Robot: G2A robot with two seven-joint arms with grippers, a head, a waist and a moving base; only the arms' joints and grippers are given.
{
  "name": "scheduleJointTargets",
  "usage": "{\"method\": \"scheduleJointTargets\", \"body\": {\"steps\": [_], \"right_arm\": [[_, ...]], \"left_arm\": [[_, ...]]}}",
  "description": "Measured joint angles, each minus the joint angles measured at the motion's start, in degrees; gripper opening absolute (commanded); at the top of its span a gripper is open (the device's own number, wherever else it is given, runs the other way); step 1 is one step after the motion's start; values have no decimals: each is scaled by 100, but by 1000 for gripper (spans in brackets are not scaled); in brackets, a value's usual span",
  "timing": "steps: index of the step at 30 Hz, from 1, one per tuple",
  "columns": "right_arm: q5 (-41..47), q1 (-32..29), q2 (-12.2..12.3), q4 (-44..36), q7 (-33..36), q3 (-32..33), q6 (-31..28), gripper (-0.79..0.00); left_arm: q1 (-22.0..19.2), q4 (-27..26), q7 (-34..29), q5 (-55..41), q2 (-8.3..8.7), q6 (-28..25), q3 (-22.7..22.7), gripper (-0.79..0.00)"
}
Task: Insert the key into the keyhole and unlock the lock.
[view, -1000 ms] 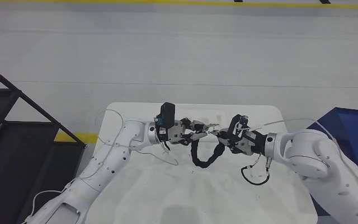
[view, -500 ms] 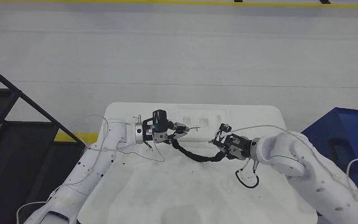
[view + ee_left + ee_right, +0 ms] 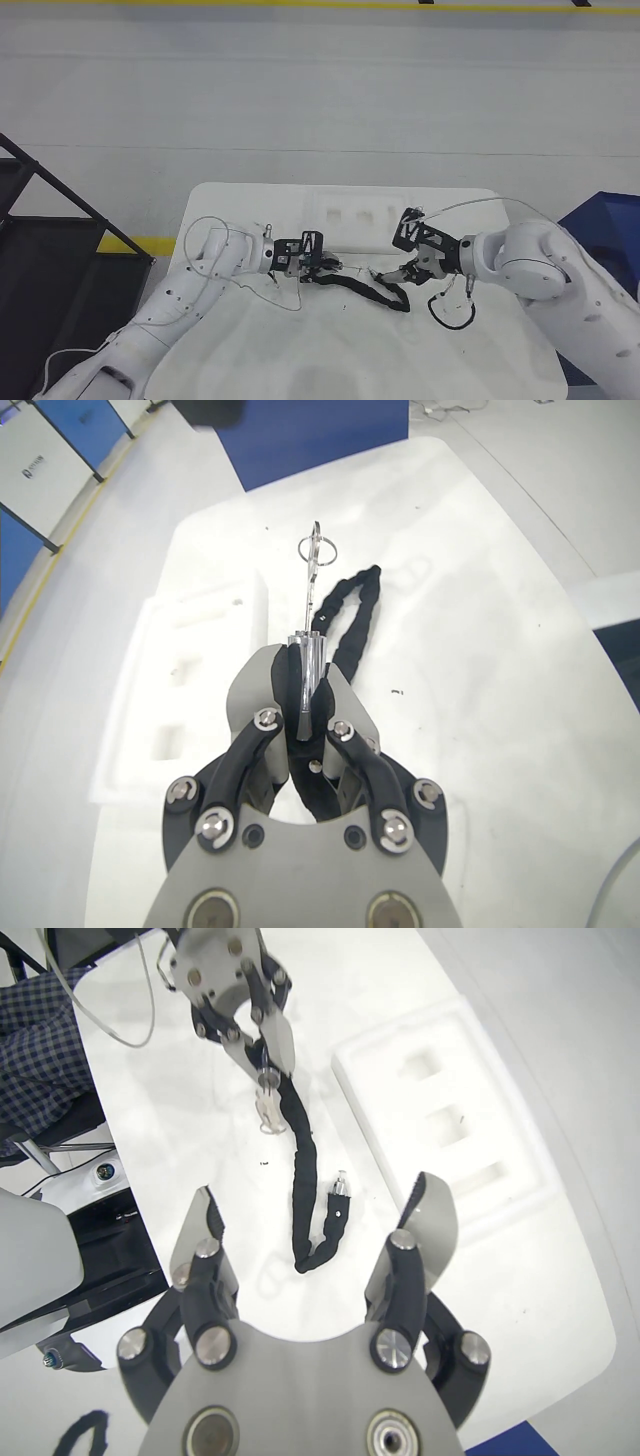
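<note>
Since a key can only turn in a barrel that is held steady, the left gripper (image 3: 300,665) is clamped around the lock barrel (image 3: 308,647). Its jaws press on the chrome cylinder low over the table (image 3: 330,350), left of the table's middle. The key (image 3: 312,570) sits in the keyhole at the barrel's outer end, its head sticking out toward the other arm.

From the barrel the black sleeved chain (image 3: 303,1148) trails rightward across the table, bends back on itself and ends in a small metal pin (image 3: 341,1188). That pin lies on the table apart from the barrel, so the lock looks to be open already. I judge the task at or close to its end.

Further right, the right gripper (image 3: 317,1198) hangs above the chain's bend with its jaws spread wide and nothing between them, likely because the key needs no hand on it now. Behind the chain, toward the table's far edge, rests a white foam tray (image 3: 502,1093) with empty pockets.
</note>
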Motion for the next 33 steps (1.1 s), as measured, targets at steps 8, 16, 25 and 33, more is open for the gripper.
{"method": "scheduleJointTargets", "body": {"steps": [8,16,25,33], "right_arm": [[292,-515,163,-475,-91,756,-233,0],[725,-435,168,-174,-390,849,-693,0],[944,118,98,653,-883,722,-1516,0],[1261,963,86,1273,-665,696,-1996,0]], "left_arm": [[-529,730,-653,-596,-235,7,1130,0],[-1151,1008,-715,-1678,-319,7,1688,0],[-2243,954,-315,-3003,-2,6,1982,0],[-3340,873,-1135,-4970,309,6,2405,0]]}}
